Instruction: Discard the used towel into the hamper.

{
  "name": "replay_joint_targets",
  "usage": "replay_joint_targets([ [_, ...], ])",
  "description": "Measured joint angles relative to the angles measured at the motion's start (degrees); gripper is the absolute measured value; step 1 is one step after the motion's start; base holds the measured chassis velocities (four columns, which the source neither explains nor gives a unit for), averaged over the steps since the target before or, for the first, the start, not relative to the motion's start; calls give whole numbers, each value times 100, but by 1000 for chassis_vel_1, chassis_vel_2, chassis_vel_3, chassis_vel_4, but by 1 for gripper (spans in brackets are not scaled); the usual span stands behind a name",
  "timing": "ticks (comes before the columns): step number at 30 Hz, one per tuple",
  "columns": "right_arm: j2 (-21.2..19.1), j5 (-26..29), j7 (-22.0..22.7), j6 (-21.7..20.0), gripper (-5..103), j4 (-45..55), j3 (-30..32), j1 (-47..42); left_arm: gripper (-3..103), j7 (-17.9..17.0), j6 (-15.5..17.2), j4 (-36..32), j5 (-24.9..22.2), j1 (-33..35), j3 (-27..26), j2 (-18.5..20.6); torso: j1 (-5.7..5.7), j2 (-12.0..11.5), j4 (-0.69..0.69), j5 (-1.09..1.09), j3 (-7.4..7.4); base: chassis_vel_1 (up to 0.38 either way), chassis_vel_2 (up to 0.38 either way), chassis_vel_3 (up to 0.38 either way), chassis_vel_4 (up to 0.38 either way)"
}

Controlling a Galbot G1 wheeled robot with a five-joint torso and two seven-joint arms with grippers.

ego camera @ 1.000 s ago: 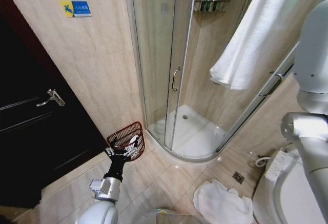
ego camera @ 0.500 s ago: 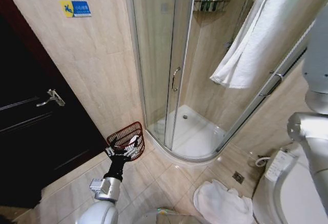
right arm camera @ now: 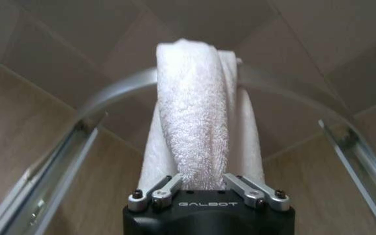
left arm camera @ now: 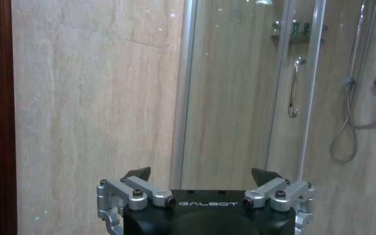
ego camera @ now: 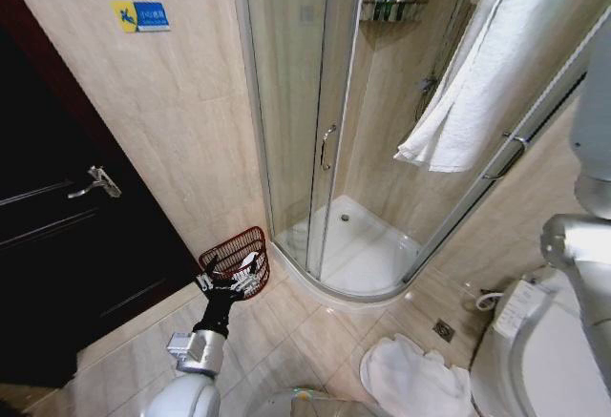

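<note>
One white towel point(ego camera: 477, 93) hangs over the shower rail point(right arm camera: 109, 90), clenched by the right gripper point(right arm camera: 204, 183). The left gripper point(ego camera: 232, 283) (fingers spread, holding nothing) hovers at the single hamper point(ego camera: 234, 250), which stands on the floor beside the shower; a second white cloth point(ego camera: 410, 379) lies on the tiles.

The white towel point(ego camera: 477, 102) is hanging draped over the shower rail; the red-brown hamper point(ego camera: 239, 253) is standing, seemingly tilted, at the floor's wall edge.
</note>
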Motion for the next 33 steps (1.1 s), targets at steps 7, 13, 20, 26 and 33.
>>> replay_joint_targets([
  [7, -454, 246, 159, 158, 13, 729, 271, -568, 100, 0, 0, 0, 0, 0, 0, -1, 0, 0, 1, -1, 0, 0, 0, 0, 0],
  [13, -1065, 600, 89, 341, 13, 1507, 753, -1305, 100, 0, 0, 0, 0, 0, 0, 0, 0, 0, -1, -1, 0, 0, 0, 0, 0],
  [20, -1794, 1146, 66, 439, 13, 2631, 1938, -2842, 100, -1, 0, 0, 0, 0, 0, -2, 0, 0, 0, 5, 0, 0, 0, 0, 0],
  [26, -2130, 1502, 157, 519, 13, 3152, 2664, -3588, 100, 0, 0, 0, 0, 0, 0, 0, -1, 0, -1, 0, -1, 0, 0, 0, 0],
  [33, -2273, 1584, 300, 859, 13, 3693, 3113, -4058, 100, 0, 0, 0, 0, 0, 0, 0, 0, 0, 0, -1, 0, 0, 0, 0, 0],
])
